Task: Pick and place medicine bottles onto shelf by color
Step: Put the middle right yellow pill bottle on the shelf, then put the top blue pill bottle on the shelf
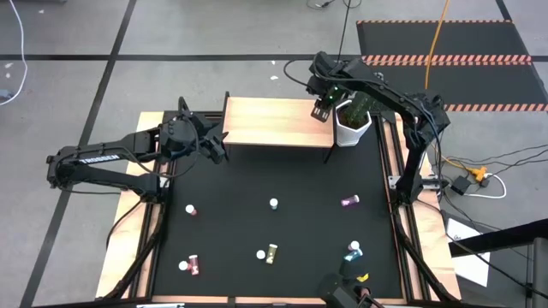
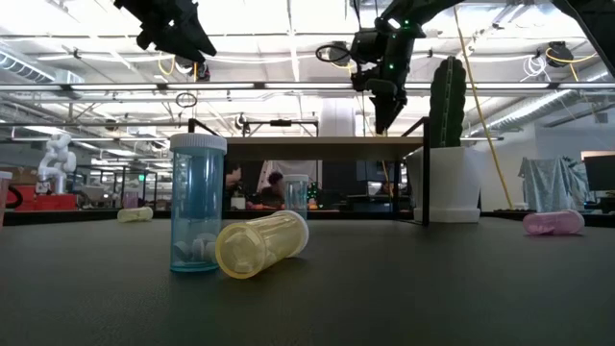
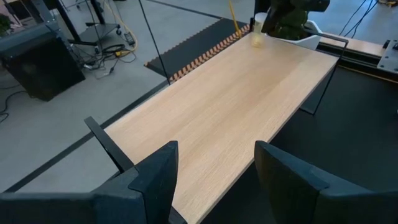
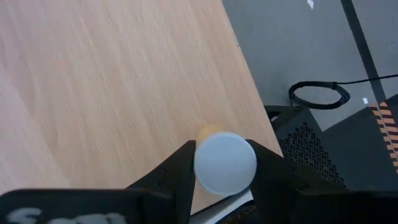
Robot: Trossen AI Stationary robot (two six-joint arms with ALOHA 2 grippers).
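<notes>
From above, the right end effector [image 1: 323,109] is seen over the shelf [image 1: 265,122] end beside the cactus pot [image 1: 352,128]. In the right wrist view, a yellow white-capped bottle [image 4: 224,163] is clamped above the board. The left end effector [image 3: 214,180] is held spread, empty, at the opposite end.

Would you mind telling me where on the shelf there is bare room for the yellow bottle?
The shelf top is bare from the left gripper at its left end to the right gripper, which holds the yellow bottle above the right end. The cactus pot crowds that right end.
</notes>
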